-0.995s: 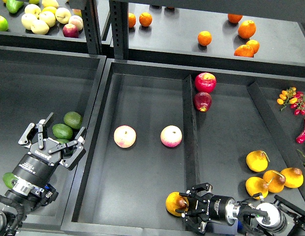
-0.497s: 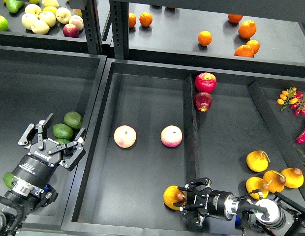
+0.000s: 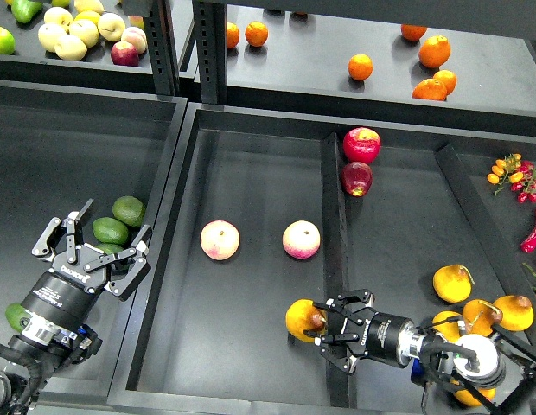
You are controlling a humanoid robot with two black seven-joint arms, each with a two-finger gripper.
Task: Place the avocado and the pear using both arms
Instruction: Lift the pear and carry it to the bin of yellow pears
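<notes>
The dark green avocado (image 3: 110,231) lies in the left tray beside a second avocado (image 3: 128,210). My left gripper (image 3: 95,245) is open and empty, just in front of and partly over the dark avocado, not touching it. The pear (image 3: 300,319), orange-yellow with a reddish-brown blotch, is at the front right of the middle tray, close to the divider (image 3: 331,225). My right gripper (image 3: 323,329) comes in from the right across the divider and is shut on the pear.
Two pale pink-yellow fruits (image 3: 220,239) (image 3: 301,239) lie mid-tray. Two red apples (image 3: 360,144) sit by the divider's far end. More yellow pears (image 3: 452,283) lie in the right tray. A lighter green fruit (image 3: 15,316) lies by my left arm. Oranges (image 3: 360,67) sit on the shelf.
My right gripper has carried the pear away from the front edge, farther into the middle tray and slightly left. The left arm has not moved.
</notes>
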